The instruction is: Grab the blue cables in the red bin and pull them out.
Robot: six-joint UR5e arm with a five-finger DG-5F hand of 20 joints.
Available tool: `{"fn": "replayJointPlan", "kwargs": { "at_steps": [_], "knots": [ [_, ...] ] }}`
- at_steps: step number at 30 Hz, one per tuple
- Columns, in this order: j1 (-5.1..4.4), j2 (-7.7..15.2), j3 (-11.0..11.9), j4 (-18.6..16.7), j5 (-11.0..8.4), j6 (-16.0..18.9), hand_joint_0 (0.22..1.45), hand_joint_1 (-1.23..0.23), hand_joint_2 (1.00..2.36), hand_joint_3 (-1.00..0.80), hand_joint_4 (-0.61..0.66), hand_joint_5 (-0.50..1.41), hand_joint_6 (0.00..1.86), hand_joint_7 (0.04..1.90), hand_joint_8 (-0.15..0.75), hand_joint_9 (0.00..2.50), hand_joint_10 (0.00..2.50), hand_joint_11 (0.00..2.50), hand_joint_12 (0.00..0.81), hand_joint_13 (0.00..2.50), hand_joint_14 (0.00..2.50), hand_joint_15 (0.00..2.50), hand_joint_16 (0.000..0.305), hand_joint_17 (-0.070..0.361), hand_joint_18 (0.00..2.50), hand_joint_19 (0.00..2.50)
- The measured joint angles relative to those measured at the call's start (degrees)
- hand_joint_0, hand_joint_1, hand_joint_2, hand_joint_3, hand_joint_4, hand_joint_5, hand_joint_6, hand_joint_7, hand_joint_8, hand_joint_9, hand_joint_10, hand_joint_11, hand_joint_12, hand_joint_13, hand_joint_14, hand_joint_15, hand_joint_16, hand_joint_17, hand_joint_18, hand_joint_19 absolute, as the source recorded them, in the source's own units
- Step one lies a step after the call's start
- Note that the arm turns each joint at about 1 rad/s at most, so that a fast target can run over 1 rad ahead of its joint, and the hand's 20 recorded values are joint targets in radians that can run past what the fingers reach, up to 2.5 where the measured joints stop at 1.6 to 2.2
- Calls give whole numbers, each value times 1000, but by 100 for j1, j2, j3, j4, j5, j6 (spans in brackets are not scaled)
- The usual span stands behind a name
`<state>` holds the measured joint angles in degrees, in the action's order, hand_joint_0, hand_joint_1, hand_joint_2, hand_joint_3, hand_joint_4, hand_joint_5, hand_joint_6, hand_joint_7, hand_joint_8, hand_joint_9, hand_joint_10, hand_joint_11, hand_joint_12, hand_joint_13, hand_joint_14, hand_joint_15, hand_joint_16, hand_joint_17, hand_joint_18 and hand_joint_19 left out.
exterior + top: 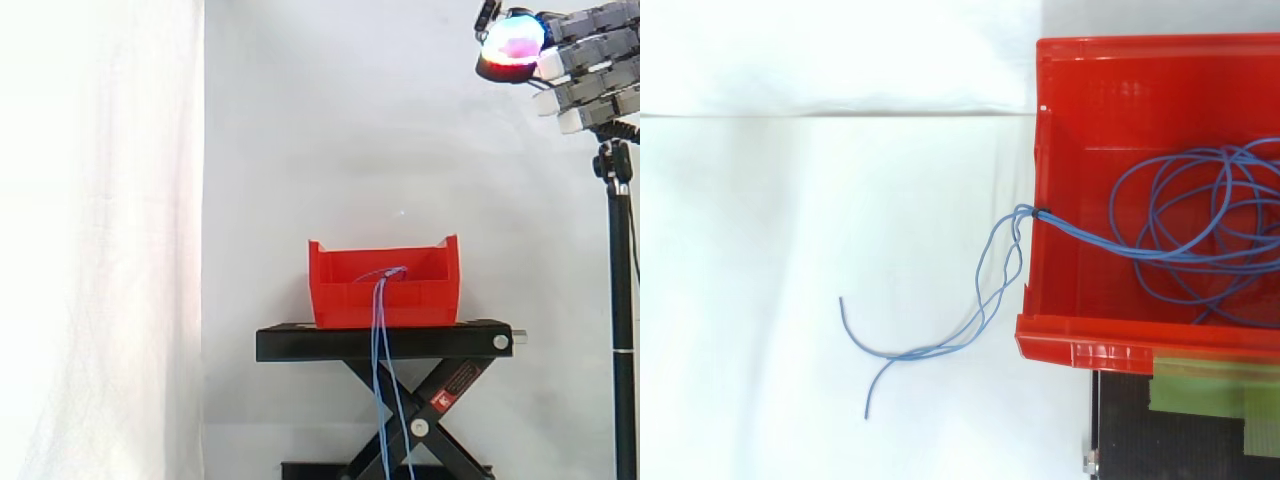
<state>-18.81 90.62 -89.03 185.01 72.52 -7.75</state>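
Side view: white curtain (pixel 100 240) behind everything, black scissor stand (pixel 300 345) at centre, black pole (pixel 622 300) upright at the right edge. Red bin (pixel 340 290) sits on top of the stand, open side up. Hand (pixel 590 60) is in the top right corner, high above the bin and well off to its right, fingers stretched out roughly level and pointing left, one pad glowing pink-white. Hand is released, nothing in it, touching nothing. Blue cables (pixel 380 350) are well apart from it, down and left: they come over the bin's near wall and hang straight down past the stand's deck. Top view: most of the cables (pixel 1180 250) lie in loose loops on the bin (pixel 1080 130) floor. A bundle crosses the bin's left wall about mid-length, and the loose ends trail outside, down and left.
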Motion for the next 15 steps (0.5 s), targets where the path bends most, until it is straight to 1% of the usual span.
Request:
{"fn": "replayJointPlan", "kwargs": {
  "at_steps": [15],
  "knots": [
    [0, 1, 0, 44, 11, 13, 776, -817, 1000, -1000, 165, 283, 5, 179, 233, 457, 4, 128, 345, 287, 6, 164, 52, 117, 148, 272]
  ]
}}
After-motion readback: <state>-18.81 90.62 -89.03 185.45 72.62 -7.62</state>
